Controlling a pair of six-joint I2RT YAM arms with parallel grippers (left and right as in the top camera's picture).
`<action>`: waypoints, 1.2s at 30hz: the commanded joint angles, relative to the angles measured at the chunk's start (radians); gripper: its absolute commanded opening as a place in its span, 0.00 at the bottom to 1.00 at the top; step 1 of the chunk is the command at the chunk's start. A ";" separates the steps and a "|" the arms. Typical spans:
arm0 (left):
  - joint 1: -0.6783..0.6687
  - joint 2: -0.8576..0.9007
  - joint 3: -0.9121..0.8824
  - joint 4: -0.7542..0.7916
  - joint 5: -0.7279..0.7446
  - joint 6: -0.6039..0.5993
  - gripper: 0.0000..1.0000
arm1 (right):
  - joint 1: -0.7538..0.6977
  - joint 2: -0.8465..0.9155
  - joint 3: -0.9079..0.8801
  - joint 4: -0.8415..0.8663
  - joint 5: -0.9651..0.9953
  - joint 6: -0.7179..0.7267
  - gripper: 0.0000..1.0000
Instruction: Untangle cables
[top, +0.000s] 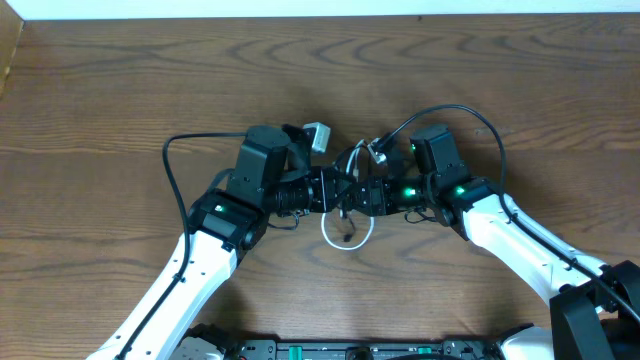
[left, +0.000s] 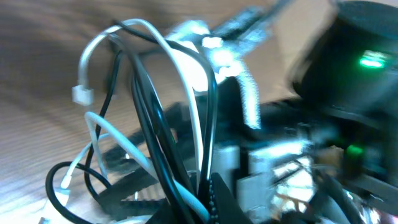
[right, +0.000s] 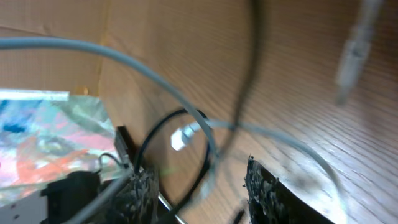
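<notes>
Cables (left: 144, 118) bunch between right claw (right: 202, 193), jaws apart, and left claw (top: 333, 190), grip unclear.

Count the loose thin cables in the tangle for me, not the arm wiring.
2. The white cable arches over the tangle and loops down above the table. The black cable runs through that loop, twisted with it. Parts of both are hidden.

This looks like a robotics lab bench: a wood-grain table (top: 90, 90) with a left arm (top: 190, 270) and a right arm (top: 520, 235) reaching in from its near edge, and a white wall (top: 300, 8) along its far edge.
</notes>
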 joint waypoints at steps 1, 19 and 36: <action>0.000 -0.002 0.006 0.061 0.182 0.032 0.08 | 0.005 0.001 -0.001 0.006 0.008 -0.014 0.42; 0.147 -0.003 0.006 0.119 0.240 0.042 0.08 | 0.004 0.001 -0.001 -0.469 0.956 -0.014 0.45; 0.441 -0.003 0.006 -0.109 0.240 0.198 0.08 | -0.130 0.001 -0.001 -0.529 1.080 -0.014 0.50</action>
